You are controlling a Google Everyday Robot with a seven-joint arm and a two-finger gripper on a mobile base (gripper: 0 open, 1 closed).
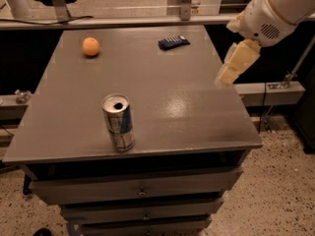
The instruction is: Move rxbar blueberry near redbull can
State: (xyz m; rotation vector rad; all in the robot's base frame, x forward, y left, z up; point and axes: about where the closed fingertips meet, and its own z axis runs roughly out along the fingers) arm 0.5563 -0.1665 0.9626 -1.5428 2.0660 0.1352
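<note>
My gripper point(235, 63) hangs over the table point(187, 117) edge at 3 o'clock; it is wide open. The rxbar blueberry point(173, 42) lies flat at 1 o'clock by the far edge. The redbull can point(118, 123) stands upright at 7 o'clock, well apart from it. An orange point(90, 46) sits at 11 o'clock.

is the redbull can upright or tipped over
Upright: the redbull can stands on its base near the table front edge, silver top up. The end effector hovers by the right edge, apart from it.
</note>
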